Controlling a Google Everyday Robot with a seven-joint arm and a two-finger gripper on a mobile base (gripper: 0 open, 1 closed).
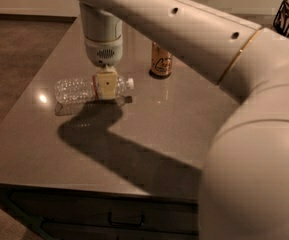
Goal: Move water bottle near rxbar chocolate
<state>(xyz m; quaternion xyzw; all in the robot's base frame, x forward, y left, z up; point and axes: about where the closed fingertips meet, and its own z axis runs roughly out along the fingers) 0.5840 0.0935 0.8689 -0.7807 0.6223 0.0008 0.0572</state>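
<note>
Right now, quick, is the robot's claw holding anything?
Gripper: closed on the water bottle, gripping it near the capped end.

1. Honestly, no text here that I can actually read.
2. The can (161, 60) is gold with some dark marks on the front. It looks like a logo, but I can't make out any letters.
3. The bottle (76, 89) has its label band right where the gripper (105, 85) comes down from above and clamps it near the cap end. Only a sliver of red peeks out beside the pale pad, and no words show.
</note>
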